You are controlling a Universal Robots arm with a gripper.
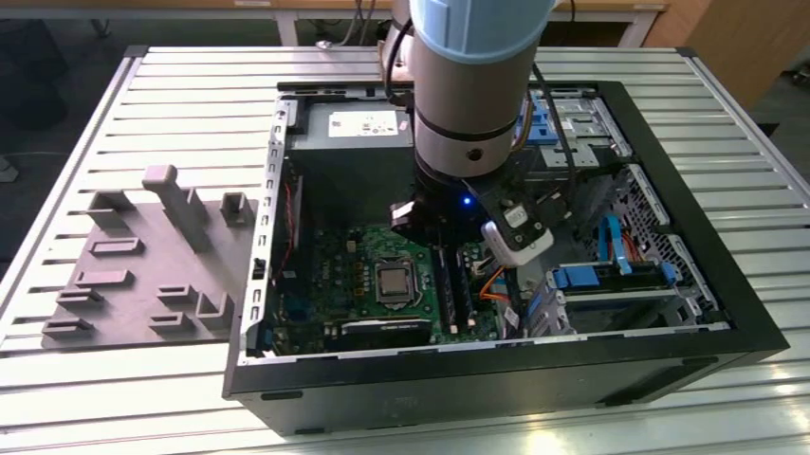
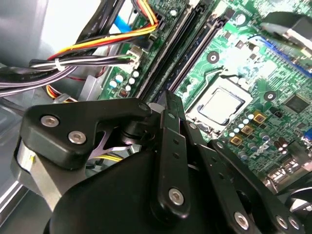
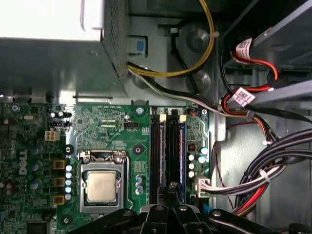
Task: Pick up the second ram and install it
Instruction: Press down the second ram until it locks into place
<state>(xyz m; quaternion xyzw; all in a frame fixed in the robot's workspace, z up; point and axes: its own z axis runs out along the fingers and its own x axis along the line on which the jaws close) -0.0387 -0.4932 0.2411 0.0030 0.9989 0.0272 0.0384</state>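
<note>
While the second ram (image 3: 182, 161) sat upright in the rightmost memory slot at centre frame of the first wrist view, we saw the gripper (image 3: 170, 187) just above its near end, fingers (image 2: 171, 114) drawn narrowly together; whether they gripped the stick we could not tell. Around it lay the motherboard (image 3: 117, 131), the processor socket (image 3: 101, 187) and the open computer case (image 1: 708, 284).

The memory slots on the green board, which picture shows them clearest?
The first wrist view: the memory slots run straight and unobstructed from their white end clips toward the gripper. The second wrist view shows them slanted, partly behind the gripper. In the exterior view the arm covers much of them.
</note>
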